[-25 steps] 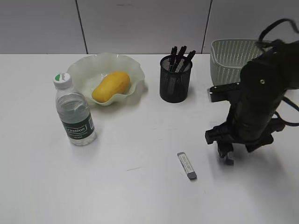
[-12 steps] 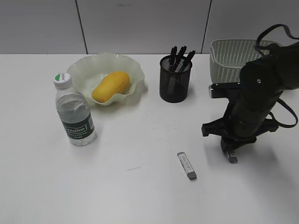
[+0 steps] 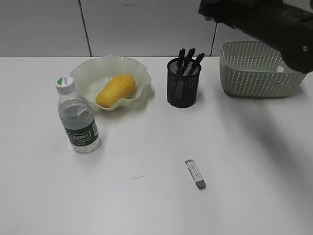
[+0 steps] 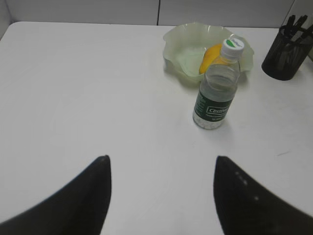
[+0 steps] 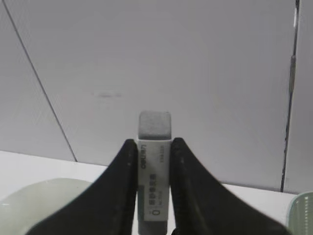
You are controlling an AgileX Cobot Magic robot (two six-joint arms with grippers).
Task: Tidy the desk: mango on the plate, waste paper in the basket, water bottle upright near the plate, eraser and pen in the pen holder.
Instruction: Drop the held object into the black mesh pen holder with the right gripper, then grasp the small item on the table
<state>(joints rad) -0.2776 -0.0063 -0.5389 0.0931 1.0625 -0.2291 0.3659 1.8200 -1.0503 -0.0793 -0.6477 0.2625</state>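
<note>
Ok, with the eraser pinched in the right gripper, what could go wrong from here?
The right gripper pinches the eraser with its end poking past the jaws; it might pivot or slip. The pen holder is crowded with pens, so a dropped eraser could catch on them. A second eraser lies on the desk and may be overlooked.

the right arm (image 3: 266, 22) is a bulky matte black housing with rounded edges and one small pale screw dot near its lower end. the left gripper (image 4: 161, 196) shows two broad, dark, curved fingers. the right gripper (image 5: 153, 191) has smooth black fingers tapering to rounded tips.
</note>
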